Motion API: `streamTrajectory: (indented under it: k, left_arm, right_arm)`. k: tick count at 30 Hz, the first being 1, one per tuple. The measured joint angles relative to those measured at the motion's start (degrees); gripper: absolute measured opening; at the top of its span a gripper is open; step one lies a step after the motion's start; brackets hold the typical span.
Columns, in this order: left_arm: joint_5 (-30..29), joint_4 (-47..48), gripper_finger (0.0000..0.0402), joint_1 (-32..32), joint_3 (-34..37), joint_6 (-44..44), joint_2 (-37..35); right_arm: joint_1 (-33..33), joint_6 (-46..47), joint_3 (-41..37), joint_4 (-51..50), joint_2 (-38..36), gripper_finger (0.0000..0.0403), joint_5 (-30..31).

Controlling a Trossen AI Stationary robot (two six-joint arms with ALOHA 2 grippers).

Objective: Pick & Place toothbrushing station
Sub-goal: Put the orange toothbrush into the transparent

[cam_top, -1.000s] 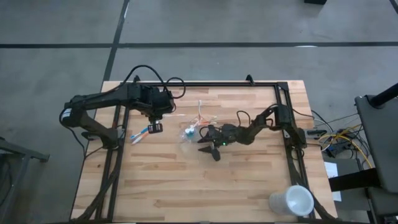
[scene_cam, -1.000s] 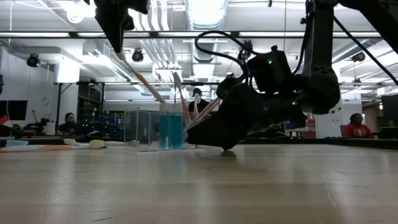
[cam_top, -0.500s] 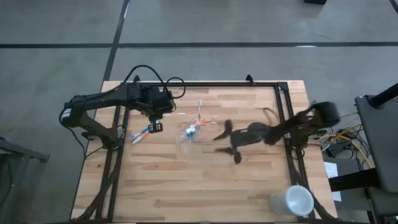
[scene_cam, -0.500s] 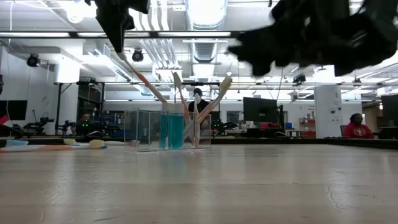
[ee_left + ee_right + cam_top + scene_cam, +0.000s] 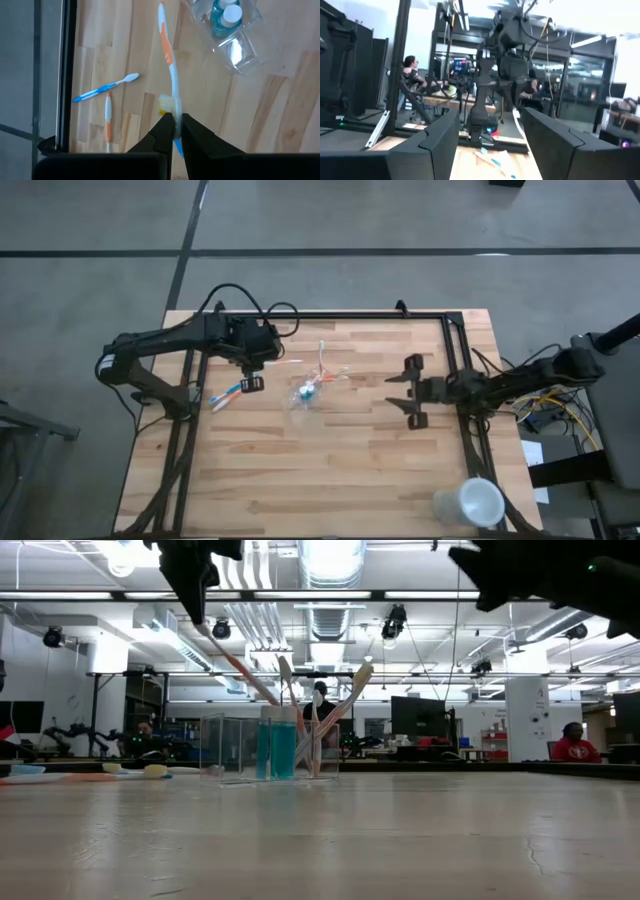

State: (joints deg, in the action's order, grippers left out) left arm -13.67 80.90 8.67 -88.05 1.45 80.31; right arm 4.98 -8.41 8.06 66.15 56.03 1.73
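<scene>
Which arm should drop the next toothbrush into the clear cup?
Left. Its gripper holds an orange-and-white toothbrush above the table near the clear plastic cup; the right gripper is open, empty, farther away.

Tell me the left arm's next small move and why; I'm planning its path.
Probably carry the toothbrush toward the clear cup and lower it in. The left gripper is shut on it above the table, short of the cup; the right gripper is open, clear of the cup.
</scene>
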Motion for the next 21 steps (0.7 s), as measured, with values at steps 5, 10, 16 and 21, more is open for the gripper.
streamTrajectory:
  k: [5, 10, 16, 21]
  left_arm:
    - [0.0, -0.5, 0.0028, 0.0, -0.2, 0.0, 0.0]
    - [0.0, -0.5, 0.0028, 0.0, -0.6, 0.0, 0.0]
    - [0.0, -0.5, 0.0028, 0.0, -0.7, 0.0, 0.0]
    - [0.0, -0.6, 0.0028, 0.0, -0.7, 0.2, 0.0]
  right_arm:
    - [0.0, -3.7, -2.1, 0.5, -5.3, 0.0215, 0.0]
    - [0.0, -6.7, -4.5, 0.5, -10.8, 0.0215, -0.2]
    - [0.0, -9.6, -7.3, 0.6, -16.6, 0.0215, -0.2]
    - [0.0, -14.0, -7.6, 0.5, -19.6, 0.0215, -0.2]
